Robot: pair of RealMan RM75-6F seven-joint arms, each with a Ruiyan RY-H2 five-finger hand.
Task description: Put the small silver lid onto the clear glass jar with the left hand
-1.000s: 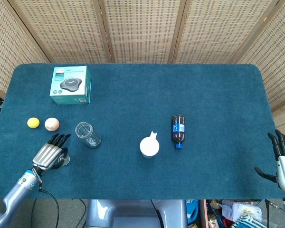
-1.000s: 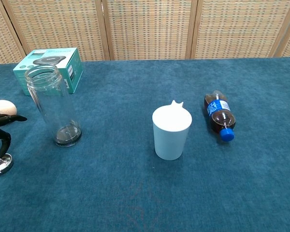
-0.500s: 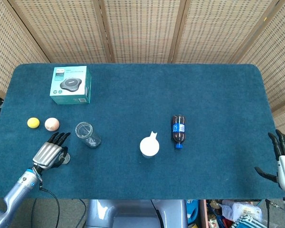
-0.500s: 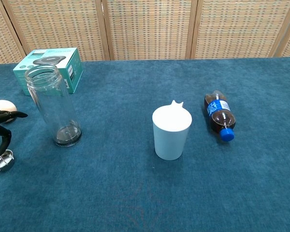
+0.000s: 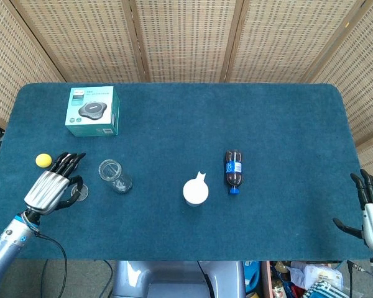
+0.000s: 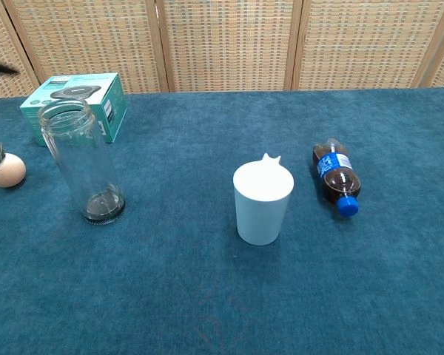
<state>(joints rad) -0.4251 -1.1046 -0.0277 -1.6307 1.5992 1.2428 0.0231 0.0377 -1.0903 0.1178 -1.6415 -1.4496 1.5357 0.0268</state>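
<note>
Near the left edge of the blue felt surface (image 5: 286, 124), the left robot hand (image 5: 50, 185) holds the small silver lid (image 5: 79, 194) pinched under its fingertips, just beside the clear glass jar (image 6: 81, 159), which stands upright and open. Around them sit a yellow ball (image 5: 43, 160), a pale egg-shaped ball (image 6: 4, 170) and, toward the far left corner, a teal product box (image 5: 92, 111). A white paper cup (image 6: 263, 202) and a lying cola bottle with a blue cap (image 6: 336, 177) sit mid-surface — well apart from the jar. Since a second ago the left robot hand has lifted the lid off the surface. The right robot hand (image 5: 372, 211), at the near right corner, has its fingers spread, holding nothing.
</note>
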